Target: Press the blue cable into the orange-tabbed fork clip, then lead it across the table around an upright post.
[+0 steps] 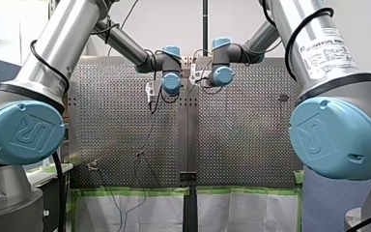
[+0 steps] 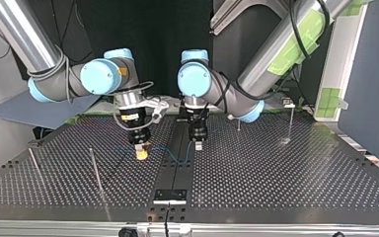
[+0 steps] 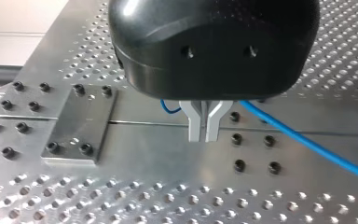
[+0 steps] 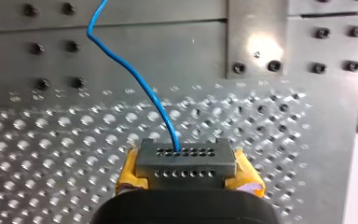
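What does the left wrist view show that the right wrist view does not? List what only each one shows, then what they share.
Only the left wrist view: my left gripper, black, its metal fingers together, with the blue cable passing behind them. Only the right wrist view: my right gripper with yellow pads, the cable running straight into it. Both: the blue cable, the perforated table and a bolted plate.

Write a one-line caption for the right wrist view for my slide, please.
My right hand, with yellow pads, grips the blue cable, which curves away over the perforated table.
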Tool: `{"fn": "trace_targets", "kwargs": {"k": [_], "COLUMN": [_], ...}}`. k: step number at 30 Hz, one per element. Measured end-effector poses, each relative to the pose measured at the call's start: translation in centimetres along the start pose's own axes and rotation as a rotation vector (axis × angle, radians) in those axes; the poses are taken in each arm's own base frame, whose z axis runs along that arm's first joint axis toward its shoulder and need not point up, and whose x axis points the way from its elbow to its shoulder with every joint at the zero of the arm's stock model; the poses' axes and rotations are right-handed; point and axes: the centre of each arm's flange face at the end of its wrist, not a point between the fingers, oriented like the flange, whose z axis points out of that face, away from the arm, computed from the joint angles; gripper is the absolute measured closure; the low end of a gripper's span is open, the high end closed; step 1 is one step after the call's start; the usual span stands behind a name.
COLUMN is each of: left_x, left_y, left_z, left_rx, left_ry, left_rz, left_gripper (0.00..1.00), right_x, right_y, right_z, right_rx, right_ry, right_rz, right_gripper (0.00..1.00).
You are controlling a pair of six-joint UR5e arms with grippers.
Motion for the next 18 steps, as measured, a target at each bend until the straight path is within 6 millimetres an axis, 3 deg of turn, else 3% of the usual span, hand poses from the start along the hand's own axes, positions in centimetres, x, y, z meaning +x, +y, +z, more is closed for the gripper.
{"fn": "trace_targets", "kwargs": {"k": [10, 18], "left_x": [-3.3, -5.6], "left_y": [-0.5, -0.9], "left_z": [0.2, 0.3], "left_rx": [0.005, 0.012], "left_ry": [-0.024, -0.035], "left_rz": [-0.016, -0.019], "left_gripper": [1.0, 1.0], "right_x": [1.5, 3.9], "right_y": [1.1, 1.8], "right_z": [0.0, -0.3], "right_rx": [-0.021, -0.033], "right_ry": [0.007, 0.023], "right_rz": [-0.003, -0.002], "right_gripper": [1.0, 1.0]}}
